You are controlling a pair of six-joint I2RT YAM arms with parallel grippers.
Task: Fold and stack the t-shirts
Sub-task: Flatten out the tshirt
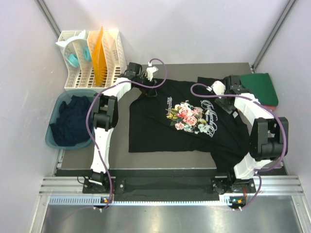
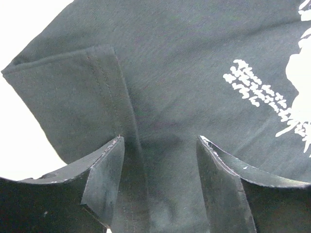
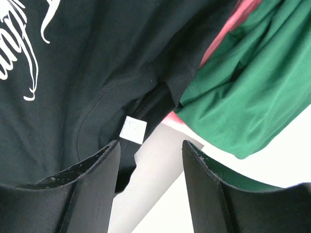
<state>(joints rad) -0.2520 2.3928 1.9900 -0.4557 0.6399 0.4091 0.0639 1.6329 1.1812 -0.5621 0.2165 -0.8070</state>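
Black cloth t-shirt with floral print (image 1: 160, 131) spread flat on the grey desk (image 1: 189, 68). Left gripper (image 2: 160, 145) open, jaws astride its hem fold. Right gripper (image 3: 150, 145) open at its collar. Beside the collar, a folded green t-shirt (image 3: 252, 87) hides most of a pinkish-red t-shirt (image 3: 228, 29).

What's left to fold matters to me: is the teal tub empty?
No, dark navy cloth lies bunched inside the teal tub in the top view.

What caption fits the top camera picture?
Two arms reach onto a black flowered shirt; a folded green shirt lies beside it.
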